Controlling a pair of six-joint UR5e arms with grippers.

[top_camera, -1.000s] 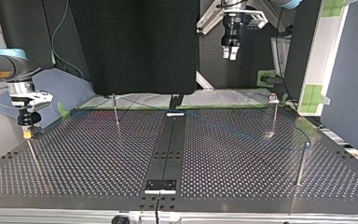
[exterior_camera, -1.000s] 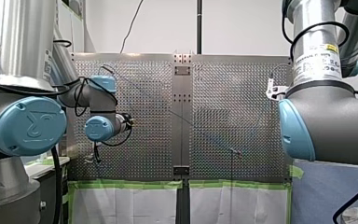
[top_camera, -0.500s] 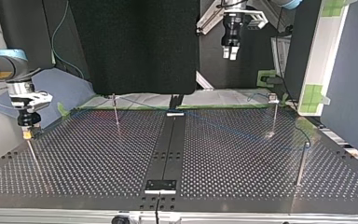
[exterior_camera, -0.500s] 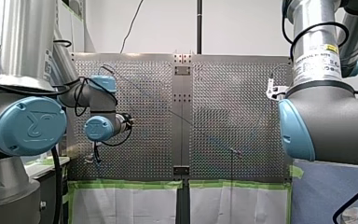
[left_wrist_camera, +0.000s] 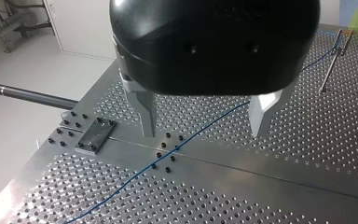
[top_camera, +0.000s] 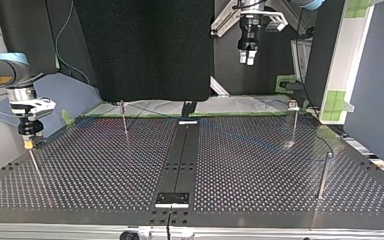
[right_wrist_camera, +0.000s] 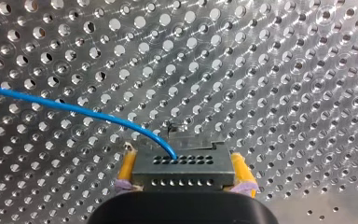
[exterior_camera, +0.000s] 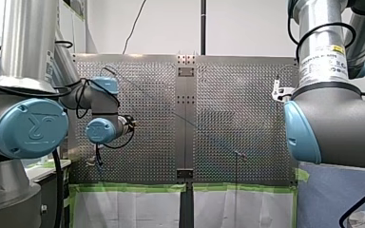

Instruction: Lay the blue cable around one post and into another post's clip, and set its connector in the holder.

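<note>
1. Down near the counter (right_wrist_camera: 284, 70), the right jaws are clamped on the connector (right_wrist_camera: 182, 170), a yellow pad (right_wrist_camera: 127, 168) on each side of it. The cable (right_wrist_camera: 74, 108) leaves its holed face and curves away to one side.
2. At the top view's left edge, that arm sits low, just above a thin post (top_camera: 35, 165). I can't make out the holder from any angle.
3. High over the far side, the left jaws hang apart and hold nothing. The cable hangs above the counter beneath them and runs off toward a far post (left_wrist_camera: 331, 63).
4. My guess is that the connector is on its way to the holder. To do that well, keep the block level and square, come straight down, and let go only once it is seated.
5. Mind the cable too: a hard pull could drag it off line or catch it on the post.
</note>
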